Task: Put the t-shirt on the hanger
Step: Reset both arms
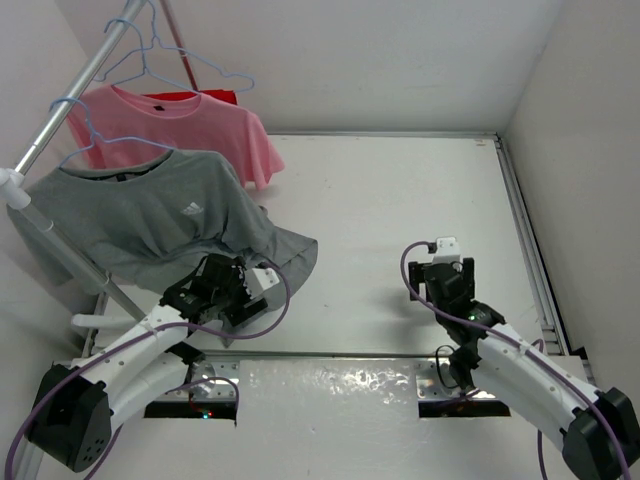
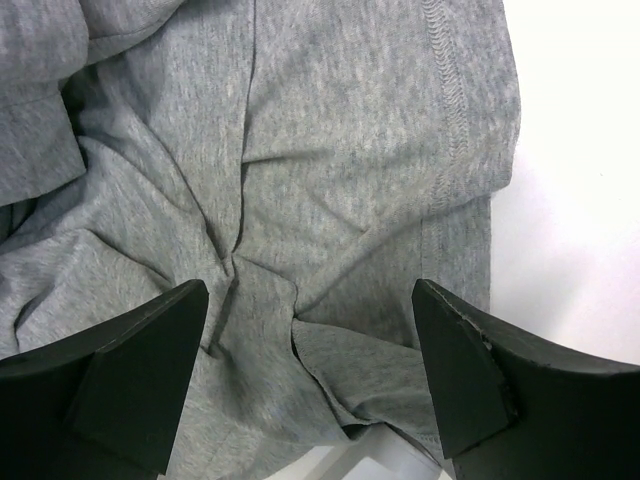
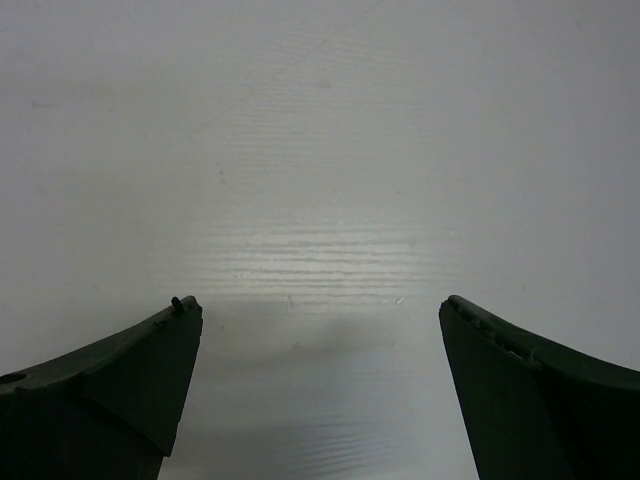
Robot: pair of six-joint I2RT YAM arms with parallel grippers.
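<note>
The grey t-shirt [image 1: 150,215] hangs from the pale-blue wire hanger [image 1: 97,140], whose hook sits over the slanted rail. The shirt's lower part spreads in folds onto the table. My left gripper [image 1: 222,270] hovers over that crumpled hem, open, with nothing between its fingers. In the left wrist view the grey t-shirt [image 2: 330,150] fills the frame, and the left gripper [image 2: 310,340] straddles a fold close to the hem edge. My right gripper [image 1: 448,272] is open over bare table, well to the right of the shirt. The right wrist view shows the right gripper [image 3: 320,350] with only white tabletop under it.
A pink t-shirt [image 1: 180,120] hangs behind the grey one on the same metal rail [image 1: 80,80]. An empty blue hanger [image 1: 170,70] hangs further up the rail. Something red [image 1: 205,96] shows behind the pink shirt. White walls close in the table [image 1: 400,200] at back and right.
</note>
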